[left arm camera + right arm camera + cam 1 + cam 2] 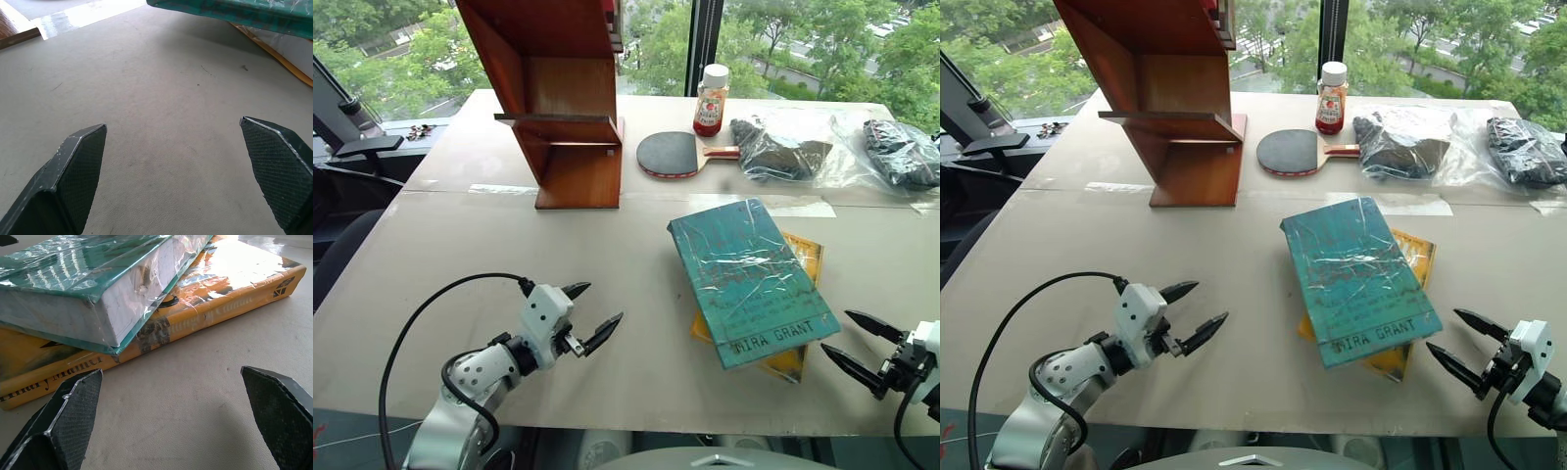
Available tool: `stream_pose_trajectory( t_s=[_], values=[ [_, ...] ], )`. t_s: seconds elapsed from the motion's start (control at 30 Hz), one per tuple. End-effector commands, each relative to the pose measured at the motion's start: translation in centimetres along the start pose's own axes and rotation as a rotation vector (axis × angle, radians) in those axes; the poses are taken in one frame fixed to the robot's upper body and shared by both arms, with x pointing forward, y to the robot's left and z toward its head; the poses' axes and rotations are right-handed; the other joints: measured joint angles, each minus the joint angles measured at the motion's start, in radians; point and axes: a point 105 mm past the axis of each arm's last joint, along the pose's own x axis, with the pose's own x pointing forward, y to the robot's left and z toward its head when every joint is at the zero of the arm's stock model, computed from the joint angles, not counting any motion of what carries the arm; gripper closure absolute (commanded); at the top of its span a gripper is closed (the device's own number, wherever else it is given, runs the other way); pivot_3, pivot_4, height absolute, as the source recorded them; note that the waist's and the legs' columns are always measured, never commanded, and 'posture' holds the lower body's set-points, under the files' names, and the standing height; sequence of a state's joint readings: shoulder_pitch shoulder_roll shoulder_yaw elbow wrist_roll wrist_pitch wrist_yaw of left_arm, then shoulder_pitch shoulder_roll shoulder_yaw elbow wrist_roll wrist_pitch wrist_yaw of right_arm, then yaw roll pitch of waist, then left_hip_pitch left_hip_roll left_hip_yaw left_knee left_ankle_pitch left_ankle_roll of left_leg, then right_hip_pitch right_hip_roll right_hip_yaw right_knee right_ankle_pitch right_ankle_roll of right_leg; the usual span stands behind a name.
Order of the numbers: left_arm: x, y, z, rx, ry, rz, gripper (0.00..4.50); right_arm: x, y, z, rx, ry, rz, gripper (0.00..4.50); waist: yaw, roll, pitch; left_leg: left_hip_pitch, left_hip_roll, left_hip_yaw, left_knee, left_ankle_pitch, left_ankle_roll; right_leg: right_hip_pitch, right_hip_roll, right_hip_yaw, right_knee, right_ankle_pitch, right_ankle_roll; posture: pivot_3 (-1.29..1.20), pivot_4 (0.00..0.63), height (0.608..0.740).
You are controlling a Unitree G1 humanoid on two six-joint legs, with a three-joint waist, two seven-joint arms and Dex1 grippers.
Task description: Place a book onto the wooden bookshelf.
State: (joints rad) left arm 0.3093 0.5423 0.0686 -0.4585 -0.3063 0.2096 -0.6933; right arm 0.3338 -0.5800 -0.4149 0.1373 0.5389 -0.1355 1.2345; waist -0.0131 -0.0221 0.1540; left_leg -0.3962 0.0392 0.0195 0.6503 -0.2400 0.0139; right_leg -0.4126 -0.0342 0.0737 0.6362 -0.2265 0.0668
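Progress is nil so far, as we judge it: the shelf (563, 108) stands at the far left of the table (460, 255) with its visible shelves bare, and the book (751, 279) lies flat at the near right, well apart from it. We read everything as still to do: grasp the book, lift it, carry it across to the far left and set it on a shelf.

The book rests on a yellow book (803, 257), skewed so that the yellow one shows along its right and near edges. Both are wrapped in clear plastic.

As for containers, we see two clear bags at the far right. The nearer-in bag (783, 147) holds something dark; the bag (901, 152) by the right edge holds another dark bundle, and we cannot tell what either is. A bottle (711, 100) with a white cap stands between shelf and bags, with a paddle (671, 154) lying just in front of it.

Our left gripper (592, 313) hovers over bare table at the near left, fingers spread, holding nothing. Our right gripper (852, 340) sits just right of the books' near corner, fingers likewise spread and empty.
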Motion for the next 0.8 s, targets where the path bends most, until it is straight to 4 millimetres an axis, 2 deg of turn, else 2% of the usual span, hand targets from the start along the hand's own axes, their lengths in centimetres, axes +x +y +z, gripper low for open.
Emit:
stream_pose_trajectory(
  t_s=[0.03,0.8],
  values=[
    [0.3,0.0,0.8,0.030,-0.042,-0.010,0.02,-0.1,0.1,1.1,-0.047,-0.029,-0.006,0.00,0.000,0.000,0.000,0.000,0.000,0.000,0.000,0.000,0.000,0.000,0.000,0.000,0.000,0.000,0.000,0.00,0.150,0.740],
    [0.9,-0.6,1.6,-0.042,-0.123,-0.121,0.02,-1.2,-0.6,1.9,-0.099,-0.015,-0.037,0.00,0.000,0.000,0.000,0.000,0.000,0.000,0.000,0.000,0.000,0.000,0.000,0.000,0.000,0.000,0.000,0.00,0.150,0.740]
  ],
)
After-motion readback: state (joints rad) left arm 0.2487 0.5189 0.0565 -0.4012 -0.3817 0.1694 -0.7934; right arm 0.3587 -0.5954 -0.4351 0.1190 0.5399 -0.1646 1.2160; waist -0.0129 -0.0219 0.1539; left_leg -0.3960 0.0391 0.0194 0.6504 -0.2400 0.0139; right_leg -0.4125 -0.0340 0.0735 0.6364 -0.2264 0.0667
